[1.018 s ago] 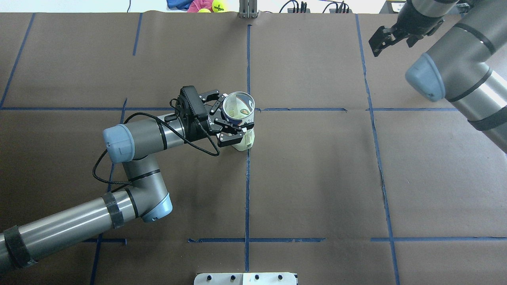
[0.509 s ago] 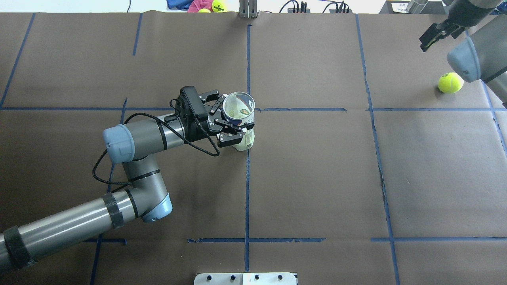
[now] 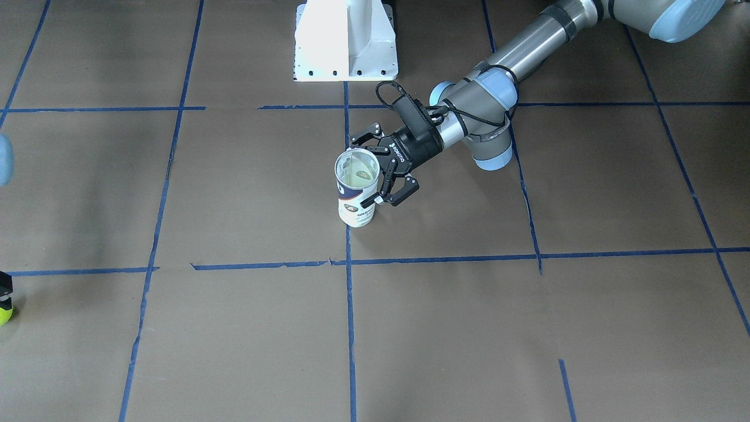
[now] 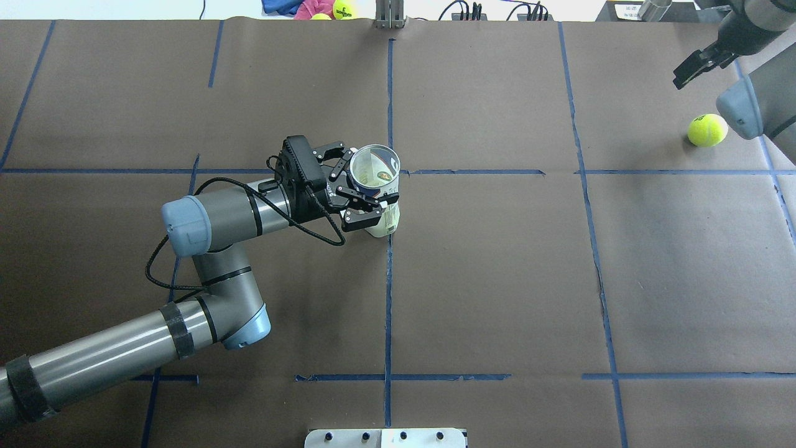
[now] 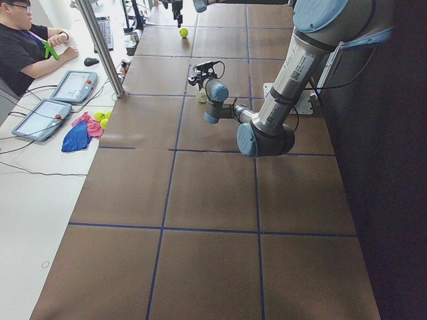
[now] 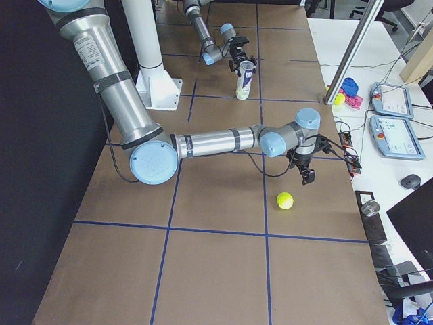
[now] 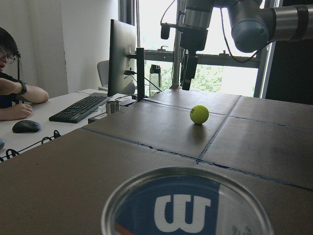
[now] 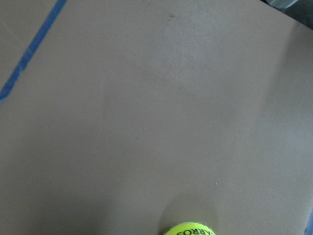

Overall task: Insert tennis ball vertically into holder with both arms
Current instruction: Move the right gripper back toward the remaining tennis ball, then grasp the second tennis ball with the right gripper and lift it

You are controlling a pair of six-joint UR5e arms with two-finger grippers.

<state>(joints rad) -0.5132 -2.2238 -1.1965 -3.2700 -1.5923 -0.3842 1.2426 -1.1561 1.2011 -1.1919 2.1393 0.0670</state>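
Note:
The holder (image 4: 388, 222), a clear Wilson can, stands upright near the table's middle with its mouth open upward. It also shows in the front view (image 3: 355, 206) and the left wrist view (image 7: 186, 210). My left gripper (image 4: 367, 184) is shut on the holder just below the rim. The tennis ball (image 4: 708, 130) lies on the table at the far right, and shows in the right-side view (image 6: 285, 200) and the left wrist view (image 7: 199, 114). My right gripper (image 4: 695, 64) hangs open and empty above the table, just beyond the ball. The ball's top shows at the bottom edge of the right wrist view (image 8: 190, 230).
The white pedestal base (image 3: 345, 41) stands at the robot's side of the table. Cloths and spare balls (image 4: 311, 7) lie beyond the far edge beside a metal post (image 4: 390, 15). An operator (image 5: 27, 47) sits there with tablets. Blue tape lines cross the brown table cover.
My right arm has swung to the right and back, uncovering the tennis ball that it hid before. The left arm and the holder have not moved.

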